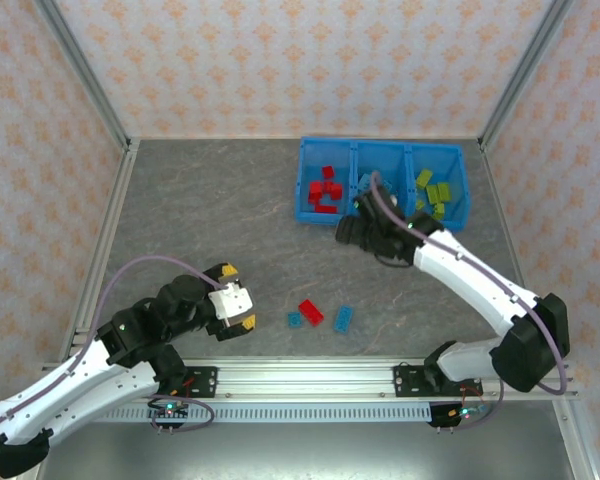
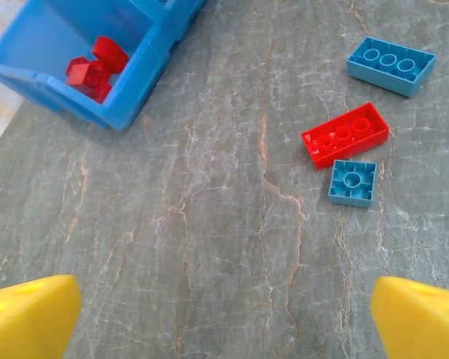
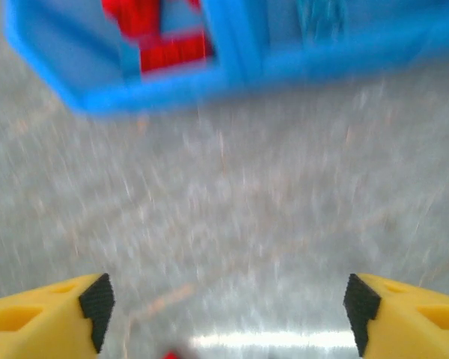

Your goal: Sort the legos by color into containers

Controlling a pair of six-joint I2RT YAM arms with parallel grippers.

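Three loose legos lie on the grey table: a red brick [image 1: 311,312] [image 2: 345,134], a small light blue square [image 1: 294,319] [image 2: 352,182] and a longer light blue brick [image 1: 343,318] [image 2: 391,66]. The blue bin [image 1: 320,216] [image 2: 127,105] [image 3: 232,63] has three containers, holding red legos [image 1: 325,187] [image 2: 93,67] [image 3: 157,37], light blue ones [image 1: 365,182] and yellow-green ones [image 1: 435,192]. My left gripper [image 1: 238,296] [image 2: 224,321] is open over bare table, left of the loose bricks. My right gripper [image 1: 348,232] [image 3: 224,314] is open and empty just in front of the bin.
Metal frame posts and patterned walls enclose the table. A rail [image 1: 310,375] runs along the near edge between the arm bases. The right wrist view is motion-blurred, and a small red smear [image 3: 168,354] at its bottom edge is unclear.
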